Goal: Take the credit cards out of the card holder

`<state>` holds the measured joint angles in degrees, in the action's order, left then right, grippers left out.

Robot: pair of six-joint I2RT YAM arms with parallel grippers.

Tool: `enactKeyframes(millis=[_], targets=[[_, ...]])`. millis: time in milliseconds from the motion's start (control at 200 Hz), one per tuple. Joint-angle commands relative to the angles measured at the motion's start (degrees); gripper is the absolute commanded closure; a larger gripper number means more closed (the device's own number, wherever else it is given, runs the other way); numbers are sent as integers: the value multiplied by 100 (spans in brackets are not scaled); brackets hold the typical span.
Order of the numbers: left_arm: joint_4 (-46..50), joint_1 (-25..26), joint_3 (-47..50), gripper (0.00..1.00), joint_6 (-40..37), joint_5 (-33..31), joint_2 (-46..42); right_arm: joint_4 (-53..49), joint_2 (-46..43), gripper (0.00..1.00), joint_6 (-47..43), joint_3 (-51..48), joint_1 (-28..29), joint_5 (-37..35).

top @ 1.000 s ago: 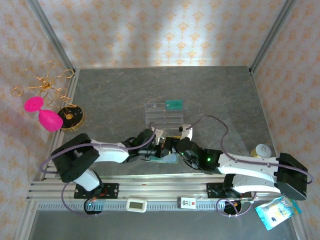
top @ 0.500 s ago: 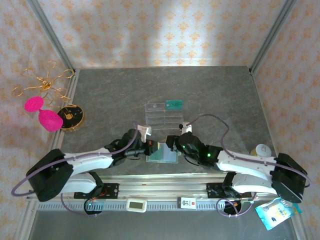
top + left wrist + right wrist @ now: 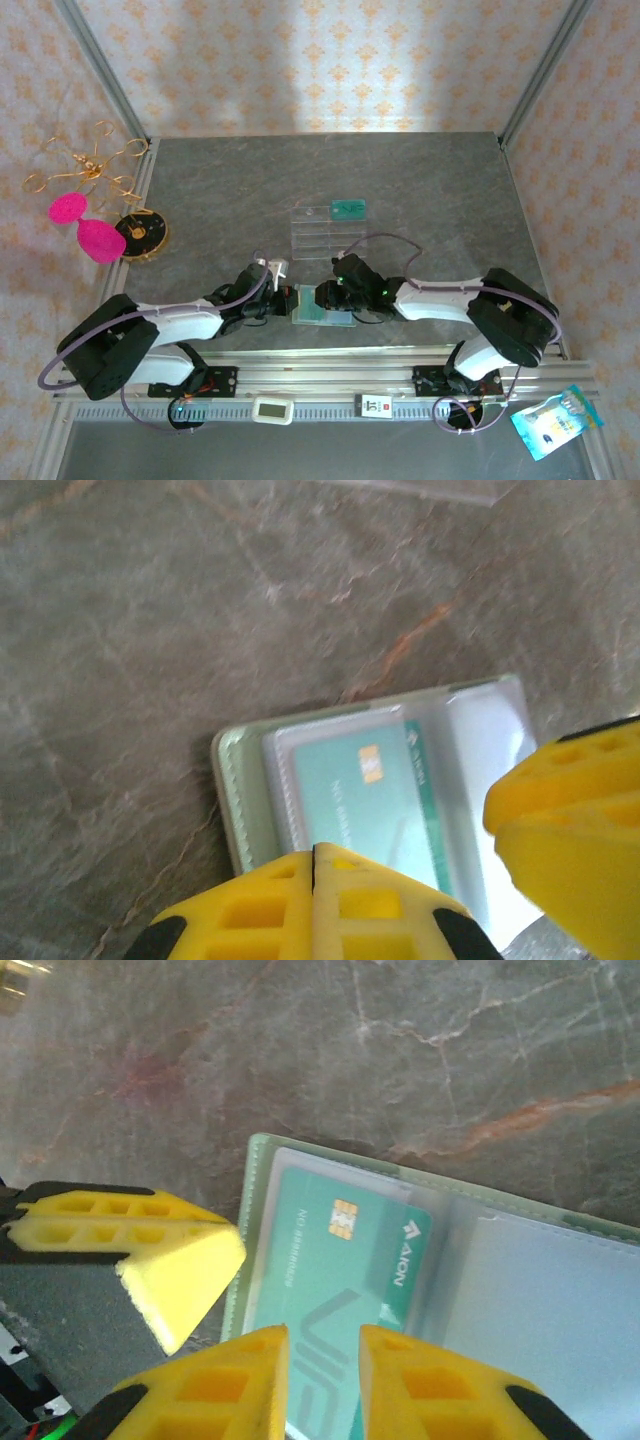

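Pincer left closed; pincer right slightly parted over credit card.

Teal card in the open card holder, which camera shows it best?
Right wrist: the teal card sits large and central, chip and lettering sharp. Left wrist shows it blurred, its lower edge behind the left claw. In top external it is a small green patch.
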<state>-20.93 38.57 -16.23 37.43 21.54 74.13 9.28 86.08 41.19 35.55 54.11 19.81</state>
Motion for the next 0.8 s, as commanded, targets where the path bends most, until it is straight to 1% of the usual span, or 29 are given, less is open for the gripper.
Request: enactKeyframes(millis=[0,155,350,531,616,676,796], targets=[[-328,-20,89,100,-90,102,16,32,102,77,185,25,-39,96],[-205,-16,128,100,-131,43,181,-31,188,78,273,-47,-47,-42],[-221,7,162,100,-16,160,308,-164,233,79,372,-117,-41,-243],[67,34,213,100,20,37,-507,-154,129,79,342,-189,-41,-296],[29,84,116,100,14,-13,-695,-104,176,79,328,-189,-41,-259],[-1,128,28,100,-27,-38,-642,-84,198,80,320,-189,-42,-252],[-56,160,-54,100,-90,-78,-267,-75,161,80,324,-219,-42,-278]])
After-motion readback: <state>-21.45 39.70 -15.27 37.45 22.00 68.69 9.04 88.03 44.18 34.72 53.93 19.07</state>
